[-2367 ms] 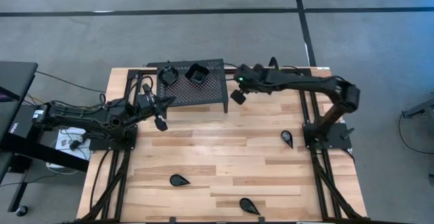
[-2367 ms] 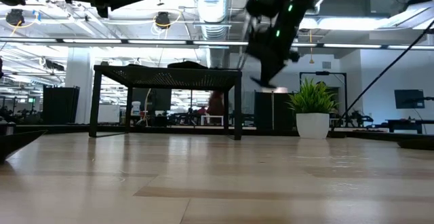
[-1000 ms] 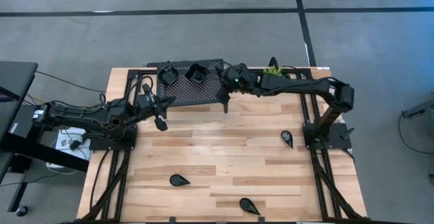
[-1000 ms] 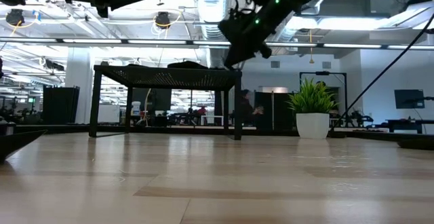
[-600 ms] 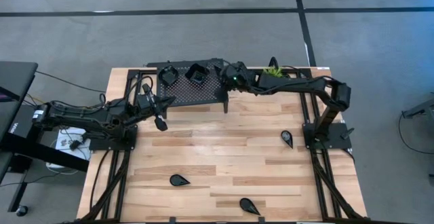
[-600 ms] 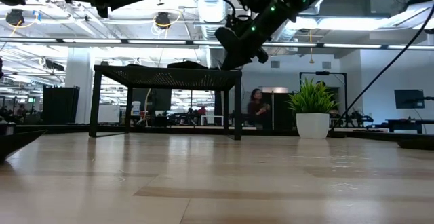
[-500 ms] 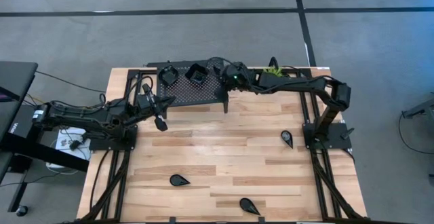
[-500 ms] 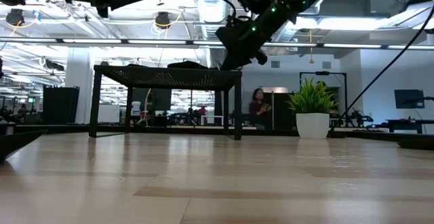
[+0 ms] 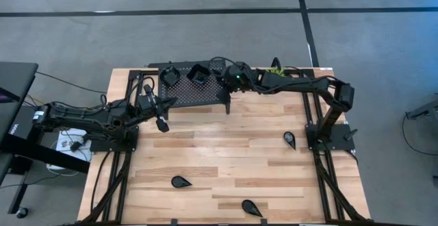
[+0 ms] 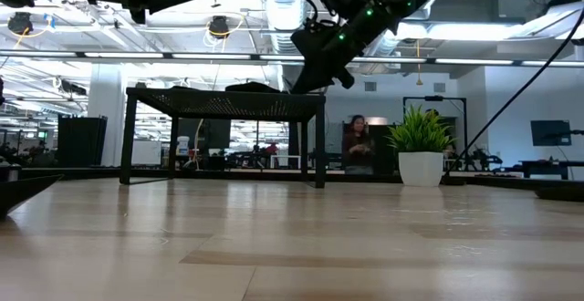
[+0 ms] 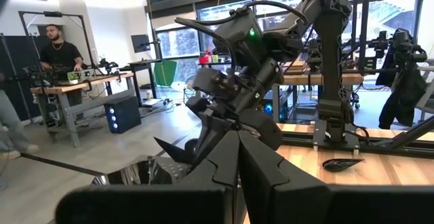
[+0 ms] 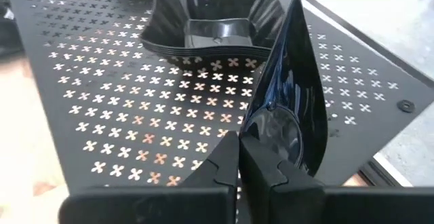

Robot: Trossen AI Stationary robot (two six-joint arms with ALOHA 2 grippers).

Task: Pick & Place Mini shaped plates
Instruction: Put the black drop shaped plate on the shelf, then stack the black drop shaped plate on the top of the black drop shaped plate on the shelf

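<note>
Carrying a teardrop plate pinched by its edge between closed fingers, the right end effector is hovering over the right end of the black perforated stand, just beside the stack of wavy-edged square plates already sitting there. A second stack of roundish plates is sitting further left on the same stand. By my reading the task is well underway but not finishing: three teardrop plates are waiting on the worktop, one near the right arm's base, one at the lower left and one at the front edge. The left end effector is idling closed and empty near the stand's left front corner. Compared with a couple of seconds ago, the right arm is reaching further left, having moved from beside the stand's right edge to above its surface; the left arm is staying put.
</note>
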